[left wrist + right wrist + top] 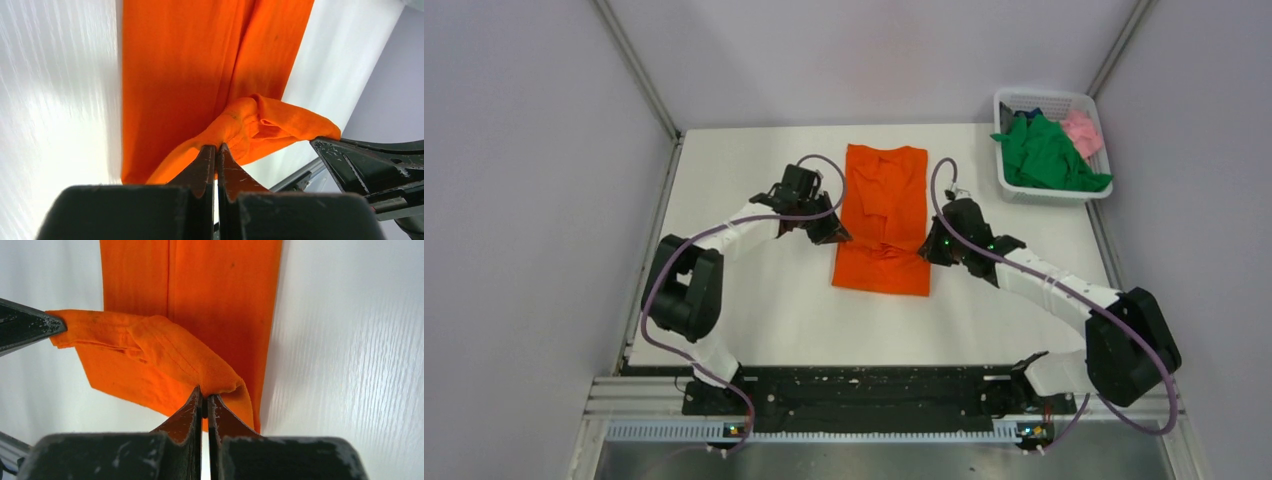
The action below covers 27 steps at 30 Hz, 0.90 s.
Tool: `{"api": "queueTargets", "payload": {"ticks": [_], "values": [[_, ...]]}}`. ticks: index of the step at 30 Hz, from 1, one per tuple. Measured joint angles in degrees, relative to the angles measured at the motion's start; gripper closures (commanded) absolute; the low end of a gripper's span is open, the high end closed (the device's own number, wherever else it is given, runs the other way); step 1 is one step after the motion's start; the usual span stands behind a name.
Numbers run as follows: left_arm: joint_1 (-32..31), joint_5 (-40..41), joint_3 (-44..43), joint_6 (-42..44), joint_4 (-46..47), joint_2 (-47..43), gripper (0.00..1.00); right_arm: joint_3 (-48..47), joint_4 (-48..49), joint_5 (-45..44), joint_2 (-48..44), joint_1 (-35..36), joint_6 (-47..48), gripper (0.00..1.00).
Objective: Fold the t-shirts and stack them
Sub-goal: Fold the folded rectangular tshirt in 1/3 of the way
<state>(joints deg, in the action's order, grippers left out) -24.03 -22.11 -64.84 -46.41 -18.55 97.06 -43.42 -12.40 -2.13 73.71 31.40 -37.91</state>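
Observation:
The orange t-shirt [885,215] lies as a long folded strip in the middle of the table, its near end doubled back and lifted. My left gripper [834,234] is shut on the strip's left edge, pinching a bunch of orange cloth [235,125] at its tips [216,148]. My right gripper [929,248] is shut on the right edge, cloth [190,360] caught at its tips [205,391]. Between the two grippers the lifted fold hangs over the flat strip. A green t-shirt [1044,155] and a pink t-shirt [1083,131] lie crumpled in the basket.
The white lattice basket [1049,196] stands at the table's back right corner. Grey walls close in the left, back and right sides. A black rail [864,395] with both arm bases runs along the near edge.

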Motion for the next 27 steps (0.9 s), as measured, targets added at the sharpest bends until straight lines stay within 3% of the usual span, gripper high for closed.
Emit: {"api": "queueTargets", "payload": {"ticks": [8, 17, 21, 23, 25, 27], "values": [[3.2, -0.2, -8.0, 3.1, -3.3, 6.2, 1.0, -6.4, 2.4, 3.1, 9.9, -4.4, 3.0, 1.0], [4.4, -1.0, -16.2, 6.2, -6.3, 14.0, 1.0, -9.6, 4.0, 4.0, 14.5, -6.3, 4.7, 1.0], [4.4, -1.3, -18.5, 7.2, -7.4, 16.7, 0.9, -10.1, 4.6, 4.5, 16.9, -7.3, 4.9, 0.95], [4.4, -1.3, -19.8, 7.6, -7.8, 17.9, 0.83, -10.4, 5.0, 4.9, 18.1, -7.9, 5.0, 0.87], [4.5, -1.3, -20.9, 8.1, -8.3, 18.8, 0.73, -10.9, 5.2, 5.3, 19.3, -8.3, 5.3, 0.71], [4.7, -1.5, -22.1, 8.6, -8.8, 19.5, 0.58, -11.9, 5.2, 5.4, 20.5, -8.4, 5.7, 0.45]]}}
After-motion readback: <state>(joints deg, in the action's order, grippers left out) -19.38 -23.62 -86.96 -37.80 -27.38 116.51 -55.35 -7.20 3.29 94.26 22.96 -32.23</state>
